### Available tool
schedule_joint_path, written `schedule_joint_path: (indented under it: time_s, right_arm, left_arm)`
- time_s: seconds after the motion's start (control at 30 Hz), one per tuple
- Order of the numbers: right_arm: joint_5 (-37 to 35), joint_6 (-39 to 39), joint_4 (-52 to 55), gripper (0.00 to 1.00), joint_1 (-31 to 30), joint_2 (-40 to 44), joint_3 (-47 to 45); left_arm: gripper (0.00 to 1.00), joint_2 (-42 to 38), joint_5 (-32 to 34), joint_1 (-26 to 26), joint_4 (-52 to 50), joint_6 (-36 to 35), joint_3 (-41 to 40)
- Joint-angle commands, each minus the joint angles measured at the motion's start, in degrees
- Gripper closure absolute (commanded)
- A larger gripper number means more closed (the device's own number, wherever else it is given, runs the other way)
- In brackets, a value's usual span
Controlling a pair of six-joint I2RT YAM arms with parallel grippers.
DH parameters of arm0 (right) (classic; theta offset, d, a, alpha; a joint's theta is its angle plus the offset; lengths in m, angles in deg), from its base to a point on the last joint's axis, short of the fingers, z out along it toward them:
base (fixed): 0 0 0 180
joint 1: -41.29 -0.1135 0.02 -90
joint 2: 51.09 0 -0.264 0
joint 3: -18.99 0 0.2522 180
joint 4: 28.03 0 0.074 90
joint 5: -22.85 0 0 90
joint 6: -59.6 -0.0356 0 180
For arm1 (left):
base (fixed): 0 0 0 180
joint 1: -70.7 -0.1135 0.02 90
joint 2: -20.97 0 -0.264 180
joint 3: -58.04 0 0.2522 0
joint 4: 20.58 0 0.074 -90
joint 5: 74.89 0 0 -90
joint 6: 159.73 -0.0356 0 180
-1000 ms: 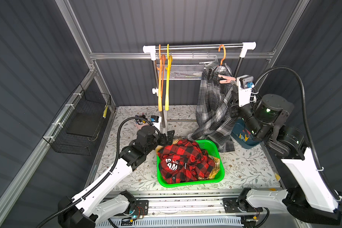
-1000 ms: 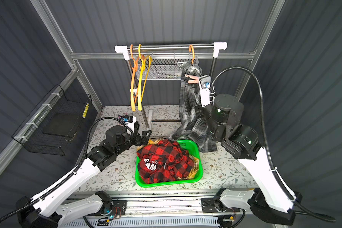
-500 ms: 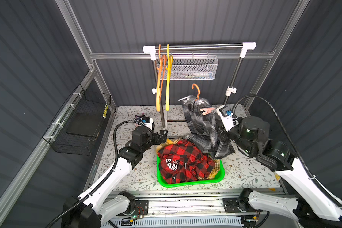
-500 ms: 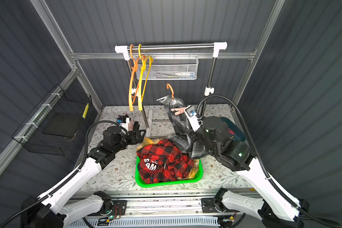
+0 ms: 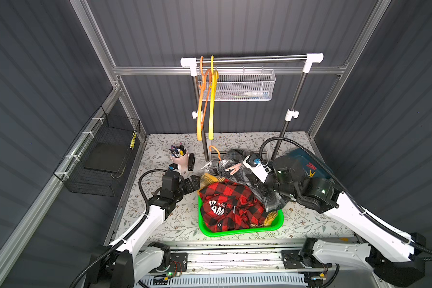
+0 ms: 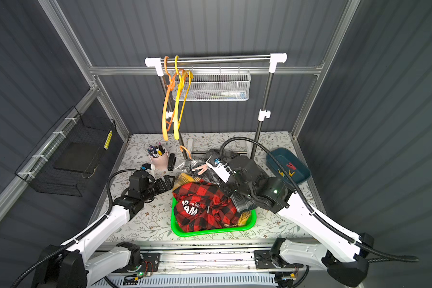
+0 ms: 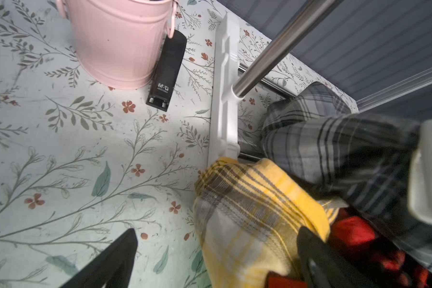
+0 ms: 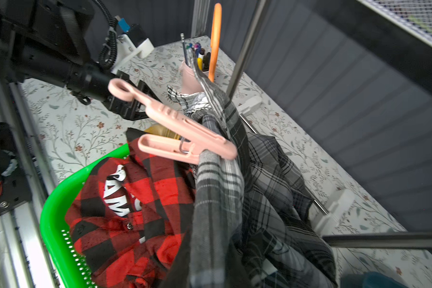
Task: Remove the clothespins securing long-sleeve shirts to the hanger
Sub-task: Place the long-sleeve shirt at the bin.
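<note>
Grey shirt (image 5: 235,155) down off rail (image 5: 260,59)

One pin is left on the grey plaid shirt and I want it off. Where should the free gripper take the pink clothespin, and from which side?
Squeeze the pink clothespin across its two splayed handle tails, at the ring end. Its jaws bite the grey plaid shirt, and the tails stick out towards the open left gripper, so come from that side.

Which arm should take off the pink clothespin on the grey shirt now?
Left. The left gripper is open and empty, pointing toward the pink clothespin; the right gripper is shut on the grey shirt.
</note>
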Motion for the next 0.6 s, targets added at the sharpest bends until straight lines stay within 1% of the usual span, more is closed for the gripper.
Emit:
schedule_joint_path:
  time_s: [0.0,0.03,0.2,0.4,0.57]
  right_arm:
    - [5.85,0.66,-4.44,1.0,-1.52,0.23,4.6]
    - [6.53,0.7,-4.27,1.0,-2.15,-1.65,5.6]
    - [7.43,1.73,-4.42,1.0,-4.45,-4.23,9.64]
    - [9.26,1.85,-4.58,1.0,-4.66,-5.99,14.89]
    - [12.39,1.71,-3.66,1.0,-4.65,-7.89,20.11]
  left_arm:
    - [0.0,-2.11,-1.68,-0.95,3.05,1.93,-1.67]
    - [0.0,-1.85,-1.86,-1.23,3.63,2.08,-2.27]
    - [0.0,1.24,-3.51,-3.21,6.96,4.04,-3.3]
    - [0.0,5.75,-6.1,-4.05,13.34,5.48,-3.24]
    - [0.0,8.01,-8.39,-4.25,18.08,6.18,-2.51]
